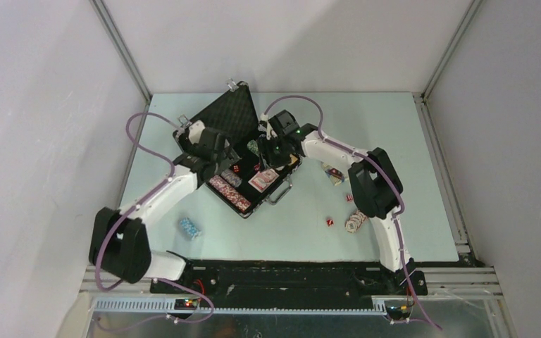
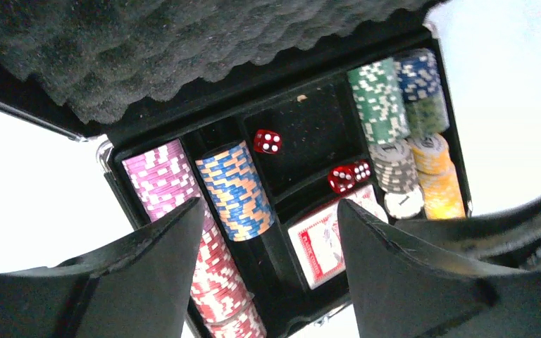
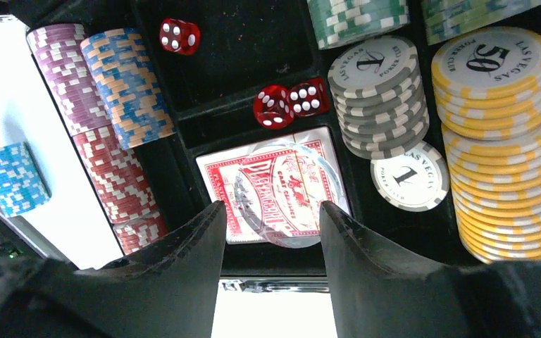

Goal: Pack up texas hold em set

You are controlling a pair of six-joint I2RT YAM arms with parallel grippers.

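Black fingers of the left gripper point(image 2: 271, 204) fill the bottom of its wrist view, the jaws released and wide apart with nothing between them. Beyond them the case point(image 1: 231, 113) lies open near the middle of the bench point(image 1: 275, 236). It is turned on a diagonal, with its foam-lined lid point(image 2: 183, 49) raised toward 11 o'clock and its silver handle point(image 1: 280, 195) pointing toward 5 o'clock. Both arms reach over the tray, the left from 7 o'clock and the right from 4 o'clock.

Inside, a pink chip row point(image 2: 160, 176) and a blue-and-orange chip row point(image 2: 236, 190) lie side by side at one end. A red chip row point(image 2: 218, 274) touches the near end of the pink one. One red die point(image 2: 268, 141) sits alone in the middle compartment. A pair of dice point(image 2: 349, 176) sits touching in the next one, just beside the card deck point(image 2: 320, 243). Green chips point(image 2: 377, 98), grey chips point(image 2: 394, 165) and yellow chips point(image 2: 440, 179) fill the other end.

The right gripper point(image 3: 271, 205) hangs over the deck, jaws apart. A clear disc point(image 3: 292, 193) lies on the deck in line with the gap; I cannot tell whether the jaws grasp it.

Outside the case, a light blue chip stack point(image 1: 189, 227) lies on the bench at 7 o'clock of it. A loose die point(image 1: 330, 222) and a white-and-red chip stack point(image 1: 356, 222) lie at 4 o'clock.
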